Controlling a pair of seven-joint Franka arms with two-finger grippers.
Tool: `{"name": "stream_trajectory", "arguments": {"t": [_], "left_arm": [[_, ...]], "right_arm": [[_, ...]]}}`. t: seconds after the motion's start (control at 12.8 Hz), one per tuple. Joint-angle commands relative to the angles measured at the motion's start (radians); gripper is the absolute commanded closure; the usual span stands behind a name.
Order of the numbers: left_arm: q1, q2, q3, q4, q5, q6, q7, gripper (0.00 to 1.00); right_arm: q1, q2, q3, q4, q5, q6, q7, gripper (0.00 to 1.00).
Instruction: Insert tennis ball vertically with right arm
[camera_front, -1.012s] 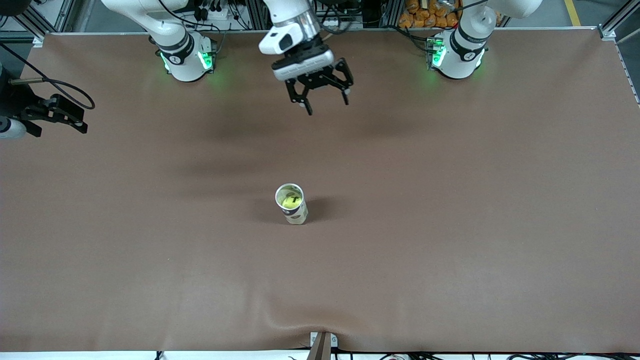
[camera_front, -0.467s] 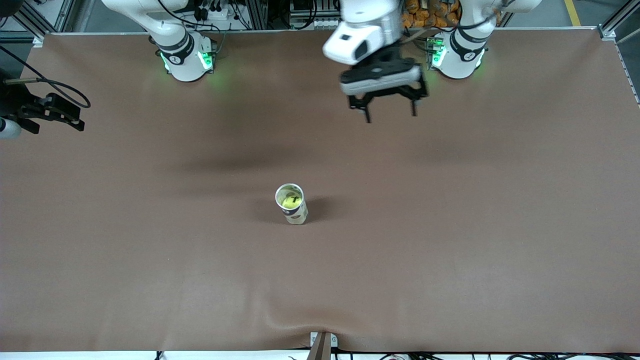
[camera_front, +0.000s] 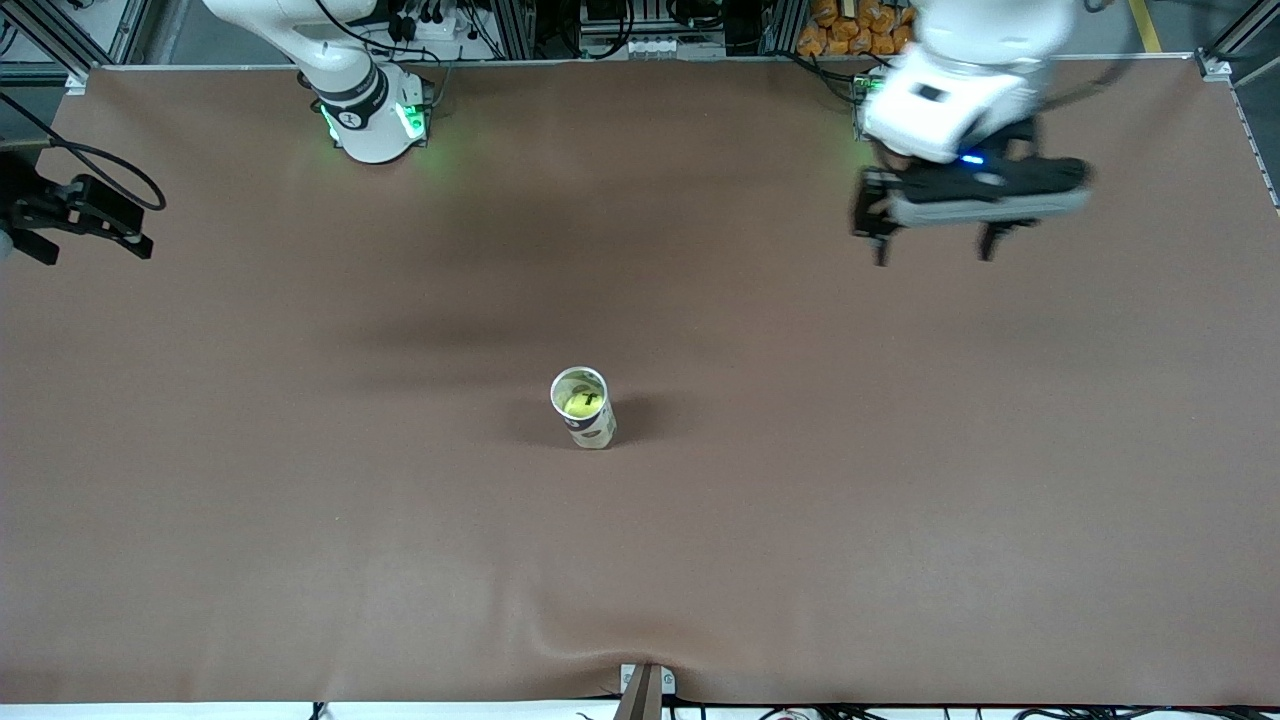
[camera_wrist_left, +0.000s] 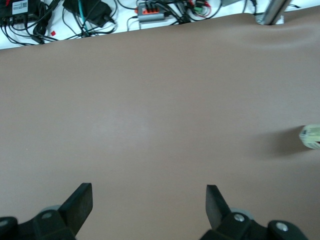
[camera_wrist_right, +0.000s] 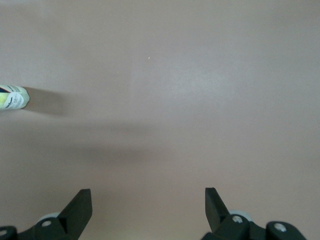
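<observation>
The ball (camera_front: 583, 403) sits inside the upright can (camera_front: 583, 409). Both the left end effector (camera_front: 935, 250) and the right end effector (camera_front: 85, 235) hang released and empty, well apart from it (little risk beyond a stray sweep toppling the can).

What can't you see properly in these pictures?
- Tennis ball: front view shows only its top; the can walls hide the rest.
- Can: both wrist views cut it off at the picture edge.
- Left gripper: blurred in the front view.
- Right gripper: partly cut off at the front view's edge.
</observation>
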Motion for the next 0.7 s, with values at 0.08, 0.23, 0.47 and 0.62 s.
{"name": "stream_trajectory", "arguments": {"t": [0.08,0.23,0.47,0.62], "left_arm": [[0.108,-0.029,-0.005,-0.02,-0.034,0.018,0.097,0.0],[0.19,-0.023,-0.003,-0.006,-0.121,0.024,0.172,0.0],[0.304,-0.02,-0.003,-0.006,-0.195,0.047,0.35,0.0],[0.355,-0.021,-0.003,-0.008,-0.212,0.046,0.378,0.0]], "right_arm": [[-0.009,0.011,0.001,0.035,0.017,-0.019,0.004,0.0],[-0.009,0.011,0.001,0.035,0.017,-0.021,0.004,0.0],[-0.009,0.011,0.001,0.036,0.017,-0.021,0.004,0.0],[-0.011,0.011,-0.001,0.036,0.017,-0.021,0.004,0.0]]}}
